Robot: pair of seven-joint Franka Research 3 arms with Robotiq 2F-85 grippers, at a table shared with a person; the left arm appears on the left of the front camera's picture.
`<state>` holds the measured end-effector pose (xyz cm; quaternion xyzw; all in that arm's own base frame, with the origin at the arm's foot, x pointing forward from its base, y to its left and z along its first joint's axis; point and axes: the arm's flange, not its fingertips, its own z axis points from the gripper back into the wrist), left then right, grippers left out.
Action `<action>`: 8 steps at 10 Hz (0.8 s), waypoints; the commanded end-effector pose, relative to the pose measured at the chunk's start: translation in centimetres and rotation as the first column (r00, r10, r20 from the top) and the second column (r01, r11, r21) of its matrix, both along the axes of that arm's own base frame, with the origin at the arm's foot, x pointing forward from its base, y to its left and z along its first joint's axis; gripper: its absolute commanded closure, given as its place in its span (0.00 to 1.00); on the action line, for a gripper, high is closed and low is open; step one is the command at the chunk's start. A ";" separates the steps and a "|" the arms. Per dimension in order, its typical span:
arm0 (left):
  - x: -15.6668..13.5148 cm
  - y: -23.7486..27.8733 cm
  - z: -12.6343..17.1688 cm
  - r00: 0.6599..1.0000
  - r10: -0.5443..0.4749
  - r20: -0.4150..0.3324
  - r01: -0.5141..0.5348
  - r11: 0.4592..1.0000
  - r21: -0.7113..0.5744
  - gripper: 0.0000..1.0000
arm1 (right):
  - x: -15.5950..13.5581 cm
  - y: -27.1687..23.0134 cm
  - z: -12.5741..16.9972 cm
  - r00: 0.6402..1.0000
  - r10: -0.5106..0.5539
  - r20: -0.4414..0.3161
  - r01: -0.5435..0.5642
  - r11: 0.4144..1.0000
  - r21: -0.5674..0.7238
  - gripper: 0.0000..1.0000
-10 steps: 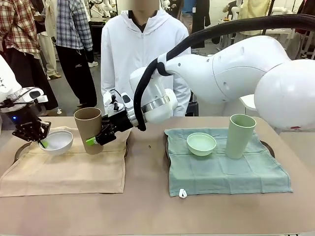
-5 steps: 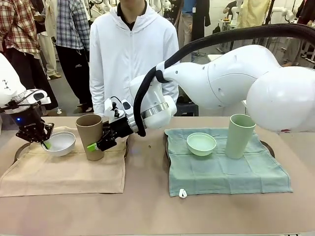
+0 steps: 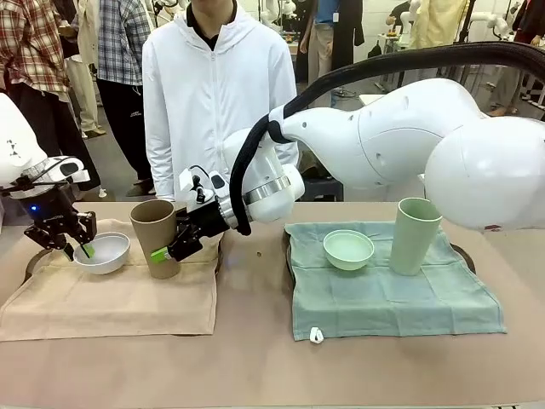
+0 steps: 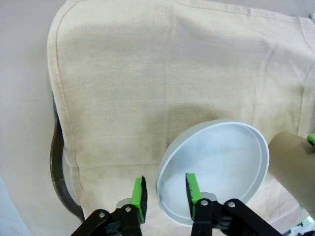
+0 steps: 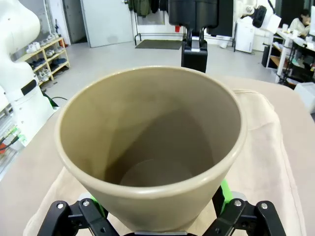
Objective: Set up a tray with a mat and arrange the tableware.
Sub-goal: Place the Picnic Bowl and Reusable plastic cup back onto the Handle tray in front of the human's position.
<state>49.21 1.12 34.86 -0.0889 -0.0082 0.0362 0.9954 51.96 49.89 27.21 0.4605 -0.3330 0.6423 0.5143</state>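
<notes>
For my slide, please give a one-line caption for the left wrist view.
Open left pincer straddling the rim of the white bowl on the beige mat.

The tall handleless tumbler (image 3: 156, 237) is plain tan-brown, inside and out. The small round bowl (image 3: 103, 251) beside it is plain white. Both stand on an unpatterned beige cloth mat (image 3: 111, 298). The second small round bowl (image 3: 348, 249) and the second tall tumbler (image 3: 415, 235) are mint green, on a pale green cloth mat (image 3: 392, 298) bearing a small white tag. The desk (image 3: 255, 366) is light brown. Each black pincer, left (image 3: 68, 243) and right (image 3: 169, 245), carries bright green pads. The person (image 3: 209, 94) wears a white hooded top.
</notes>
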 end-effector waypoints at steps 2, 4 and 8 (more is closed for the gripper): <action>-0.2 0.4 1.5 1.000 0.022 -0.014 -0.021 0.999 0.044 0.00 | -0.9 -1.0 3.0 0.998 -0.013 -0.061 0.004 0.989 -0.145 0.00; -0.8 1.2 3.5 1.000 0.025 0.001 -0.025 0.999 0.041 0.00 | -1.4 -2.1 4.6 0.993 -0.019 -0.116 -0.007 0.975 -0.220 0.00; -2.7 2.0 8.8 0.999 -0.008 0.053 0.005 0.998 0.058 0.17 | -2.7 -4.9 8.7 0.975 -0.134 -0.179 0.035 0.882 -0.469 0.00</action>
